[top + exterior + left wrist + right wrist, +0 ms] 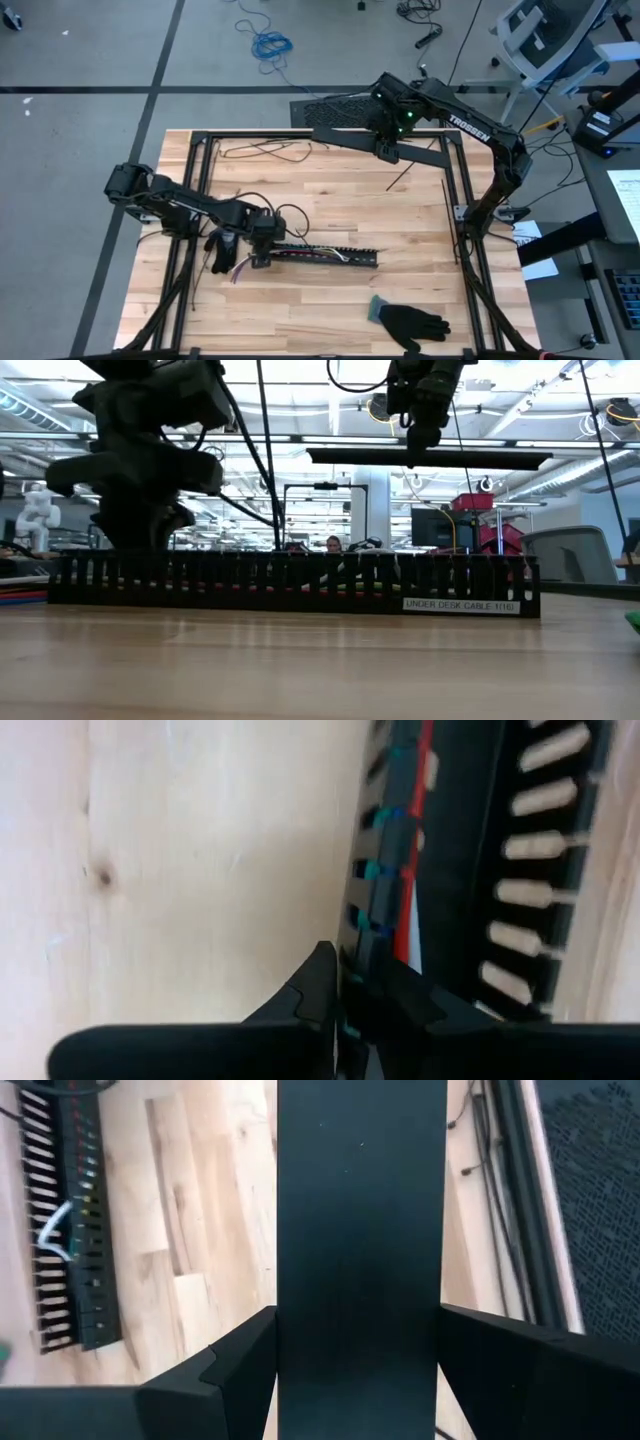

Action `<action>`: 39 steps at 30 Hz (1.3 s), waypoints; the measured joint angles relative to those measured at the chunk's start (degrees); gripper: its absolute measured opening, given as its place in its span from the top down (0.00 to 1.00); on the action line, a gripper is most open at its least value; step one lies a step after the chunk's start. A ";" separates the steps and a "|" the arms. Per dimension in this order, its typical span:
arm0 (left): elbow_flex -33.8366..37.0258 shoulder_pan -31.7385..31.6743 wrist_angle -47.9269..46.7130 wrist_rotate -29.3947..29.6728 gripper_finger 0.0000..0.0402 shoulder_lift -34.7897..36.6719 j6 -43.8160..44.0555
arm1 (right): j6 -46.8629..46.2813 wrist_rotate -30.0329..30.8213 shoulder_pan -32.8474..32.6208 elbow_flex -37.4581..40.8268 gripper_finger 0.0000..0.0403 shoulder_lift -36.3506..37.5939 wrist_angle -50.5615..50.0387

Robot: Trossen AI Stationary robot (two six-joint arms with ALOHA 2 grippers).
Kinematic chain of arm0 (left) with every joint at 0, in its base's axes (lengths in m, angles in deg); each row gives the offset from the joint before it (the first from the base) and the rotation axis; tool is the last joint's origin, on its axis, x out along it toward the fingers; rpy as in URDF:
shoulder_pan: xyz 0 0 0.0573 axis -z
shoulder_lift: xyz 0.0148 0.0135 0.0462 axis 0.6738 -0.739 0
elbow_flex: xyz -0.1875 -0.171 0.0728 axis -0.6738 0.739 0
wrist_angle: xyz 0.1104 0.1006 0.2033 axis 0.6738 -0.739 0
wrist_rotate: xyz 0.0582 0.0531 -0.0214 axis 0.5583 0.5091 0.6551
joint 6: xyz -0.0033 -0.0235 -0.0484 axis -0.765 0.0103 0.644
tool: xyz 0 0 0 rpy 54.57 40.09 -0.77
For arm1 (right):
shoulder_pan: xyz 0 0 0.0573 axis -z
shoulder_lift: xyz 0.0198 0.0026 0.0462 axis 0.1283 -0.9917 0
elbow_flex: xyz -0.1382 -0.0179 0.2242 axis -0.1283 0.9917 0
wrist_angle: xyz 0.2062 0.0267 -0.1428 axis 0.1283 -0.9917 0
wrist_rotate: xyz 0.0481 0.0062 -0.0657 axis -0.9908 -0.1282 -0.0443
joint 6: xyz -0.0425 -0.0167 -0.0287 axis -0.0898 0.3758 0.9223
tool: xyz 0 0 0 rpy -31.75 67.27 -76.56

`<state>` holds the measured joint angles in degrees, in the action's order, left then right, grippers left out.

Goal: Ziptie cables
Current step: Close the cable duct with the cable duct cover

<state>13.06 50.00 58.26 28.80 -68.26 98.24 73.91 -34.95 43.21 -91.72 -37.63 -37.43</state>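
My left pincer (262,262) is down at the left end of the black slotted strip (325,256) on the bench (330,200), fingers pinched narrow on its side wall beside the cables (392,870) lying in its channel. My right pincer (386,150), raised over the far side, grips a flat black cover strip (360,1260).

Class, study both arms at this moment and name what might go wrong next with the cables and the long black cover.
1. The left tool is pinched at the end of the slotted black duct, where the cables lie; a pull might shift the duct and drag them along.
2. The right tool holds the long flat black cover high above the table; if the grip slips, it may tilt or drop.
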 joint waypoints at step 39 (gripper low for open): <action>-1.57 -6.96 -3.64 7.80 0.87 6.31 0.61 | -24.59 -4.24 -30.90 10.94 0.44 -0.07 0.56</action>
<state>11.49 43.04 54.61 36.60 -61.95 98.85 49.32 -39.19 12.30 -80.78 -37.69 -36.87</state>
